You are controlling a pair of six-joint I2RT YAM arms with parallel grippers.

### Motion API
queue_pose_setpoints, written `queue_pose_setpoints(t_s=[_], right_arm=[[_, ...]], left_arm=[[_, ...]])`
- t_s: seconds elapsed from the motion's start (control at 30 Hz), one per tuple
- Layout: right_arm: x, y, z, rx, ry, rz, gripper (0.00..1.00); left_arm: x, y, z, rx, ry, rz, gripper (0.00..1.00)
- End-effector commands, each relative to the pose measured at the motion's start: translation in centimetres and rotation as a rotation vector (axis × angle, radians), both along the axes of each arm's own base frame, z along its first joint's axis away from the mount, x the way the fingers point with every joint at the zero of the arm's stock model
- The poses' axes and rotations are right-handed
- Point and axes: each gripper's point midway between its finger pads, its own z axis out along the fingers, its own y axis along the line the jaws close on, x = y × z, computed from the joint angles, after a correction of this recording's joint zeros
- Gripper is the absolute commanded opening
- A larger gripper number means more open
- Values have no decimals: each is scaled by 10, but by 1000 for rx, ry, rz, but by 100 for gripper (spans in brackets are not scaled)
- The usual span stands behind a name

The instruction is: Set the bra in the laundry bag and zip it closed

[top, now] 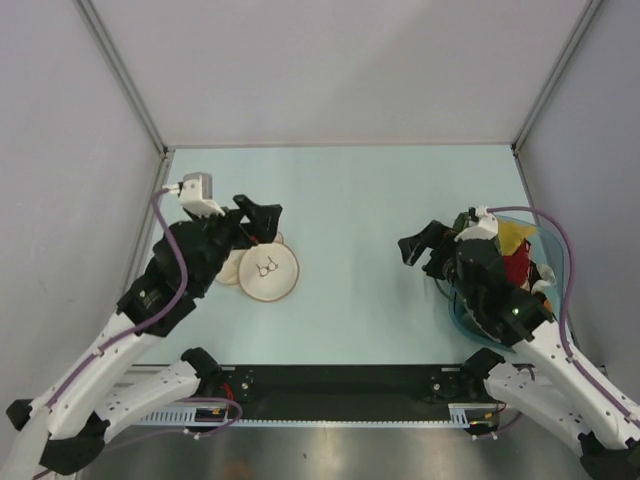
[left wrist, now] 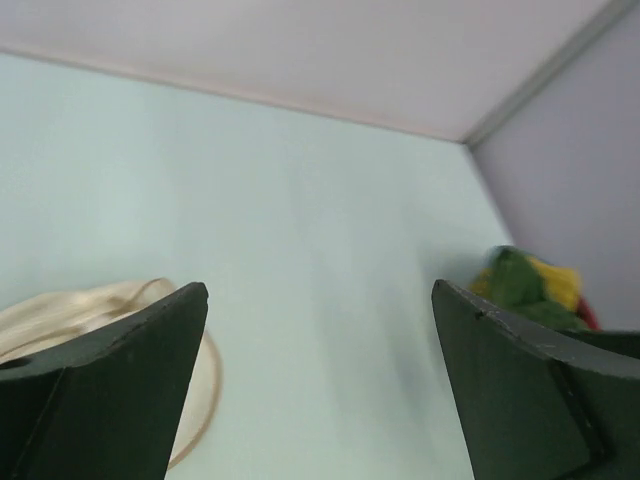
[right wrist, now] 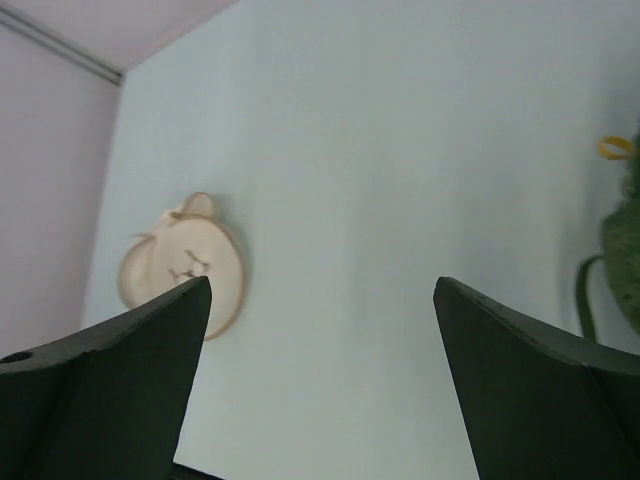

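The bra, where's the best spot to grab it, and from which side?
Probably the green cup of the bra, not its thin strap: the cup bulges toward the bare table, so bring the open right tool in from that side.

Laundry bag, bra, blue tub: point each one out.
laundry bag [top: 282, 283]: top external view, on its cream mesh face.
bra [right wrist: 627, 262]: right wrist view, on the green cup at the right edge.
blue tub [top: 458, 312]: top external view, on its near-left rim.
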Motion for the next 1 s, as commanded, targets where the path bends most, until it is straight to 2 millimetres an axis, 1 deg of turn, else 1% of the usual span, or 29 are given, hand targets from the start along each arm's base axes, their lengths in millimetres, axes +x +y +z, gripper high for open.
queue_pose_setpoints(t_s=[0.0, 0.03, 0.07, 0.1, 0.13, 0.17, 0.2, 0.23, 0.27, 0.3, 0.33, 0.37, 0.4, 0.43, 0.47, 0.5, 0.53, 0.6, 0.63, 0.7, 0.73, 0.77, 0.8, 0.83, 0.87, 0.9, 0.93, 0.97], right_arm=[[3, -31, -29, -258, 156, -90, 100], [6, -24, -16, -253, 132, -55, 100], [7, -12, -15, -246, 141, 6, 99], [10, -6, -9, -250, 118, 41, 100], [10, 2, -4, -243, 92, 92, 100], [3, 17, -5, -221, 76, 193, 100], [5, 27, 3, -202, 22, 238, 100], [3, 34, 5, -176, 7, 274, 100], [-2, 43, 3, -151, 7, 323, 100], [-3, 53, 4, -124, 1, 366, 100], [-5, 60, 2, -102, 10, 387, 100], [-9, 68, -2, -91, 25, 423, 100], [-8, 75, -9, -93, 42, 446, 100], [-10, 80, -12, -95, 52, 461, 100], [-13, 86, -18, -110, 65, 476, 100], [-14, 88, -27, -130, 84, 479, 100], [-15, 90, -30, -143, 89, 481, 100], [-17, 93, -37, -164, 91, 471, 100], [-17, 95, -38, -160, 88, 470, 99], [-22, 103, -35, -139, 71, 495, 100], [-23, 106, -34, -135, 66, 502, 100], [-25, 108, -32, -132, 60, 509, 100], [-28, 111, -30, -130, 52, 522, 100], [-31, 112, -30, -128, 49, 529, 100], [-34, 113, -27, -117, 43, 533, 100], [-37, 115, -26, -112, 34, 545, 100], [-39, 115, -24, -105, 28, 548, 100], [-42, 114, -24, -96, 22, 551, 100]], left_arm=[[16, 75, -72, 320, 352, 319, 100], [19, 63, -84, 309, 412, 206, 100], [32, 60, -107, 313, 501, 169, 100], [43, 80, -122, 274, 570, 203, 100], [47, 71, -134, 242, 621, 126, 100], [53, 78, -145, 249, 656, 140, 100], [62, 81, -159, 268, 711, 138, 100], [65, 96, -167, 329, 727, 206, 100], [68, 101, -172, 351, 732, 231, 100], [70, 104, -181, 371, 743, 241, 100], [75, 106, -182, 390, 719, 243, 100], [77, 110, -186, 407, 714, 263, 100], [77, 114, -193, 428, 712, 271, 100], [81, 111, -199, 436, 718, 244, 100], [80, 102, -203, 427, 725, 179, 100], [81, 99, -207, 415, 741, 169, 100], [81, 96, -217, 427, 768, 146, 100], [82, 87, -225, 443, 781, 98, 100], [82, 86, -232, 459, 806, 95, 100], [82, 86, -241, 461, 823, 102, 100], [82, 82, -245, 450, 827, 76, 100], [82, 82, -253, 442, 851, 65, 94], [82, 82, -255, 424, 867, 60, 91], [81, 83, -258, 427, 882, 68, 84], [80, 84, -259, 419, 885, 77, 71], [76, 85, -263, 399, 903, 93, 63], [76, 85, -263, 378, 902, 101, 60], [73, 86, -266, 359, 906, 109, 68]])
